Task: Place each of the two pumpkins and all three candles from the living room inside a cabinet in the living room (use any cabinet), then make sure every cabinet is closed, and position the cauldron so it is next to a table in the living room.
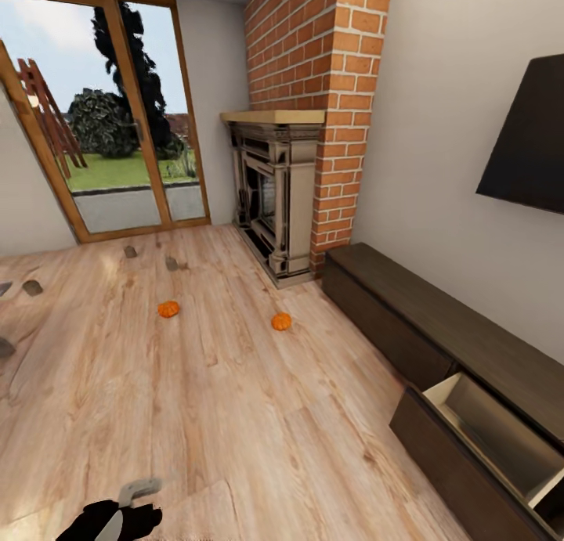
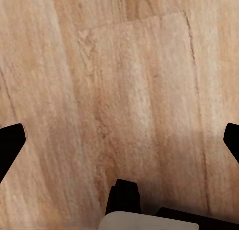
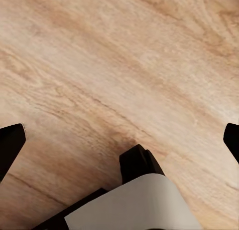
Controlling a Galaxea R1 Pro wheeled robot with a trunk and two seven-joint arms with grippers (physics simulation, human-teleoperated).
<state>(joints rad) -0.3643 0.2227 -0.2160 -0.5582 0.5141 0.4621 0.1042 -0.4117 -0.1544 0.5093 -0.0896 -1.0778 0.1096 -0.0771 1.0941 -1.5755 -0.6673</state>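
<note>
Two orange pumpkins lie apart on the wood floor, one (image 1: 168, 309) to the left and one (image 1: 281, 321) nearer the fireplace. Small stubby candles sit farther back on the floor: one (image 1: 130, 251), another (image 1: 171, 264), and a third (image 1: 32, 287) at the left. The long dark-brown cabinet (image 1: 407, 298) runs along the right wall, and its near drawer (image 1: 489, 427) is pulled open and looks empty. My left gripper (image 2: 119, 140) is open over bare floor. My right gripper (image 3: 119, 140) is open over bare floor too. The cauldron and the table are out of view.
A brick chimney with a fireplace (image 1: 278, 196) stands in the far corner. Glass patio doors (image 1: 117, 134) fill the back wall and a dark TV (image 1: 529, 142) hangs above the cabinet. Two small dark shapes (image 1: 4, 347) show at the left edge. Part of my left arm (image 1: 110, 521) shows at the bottom.
</note>
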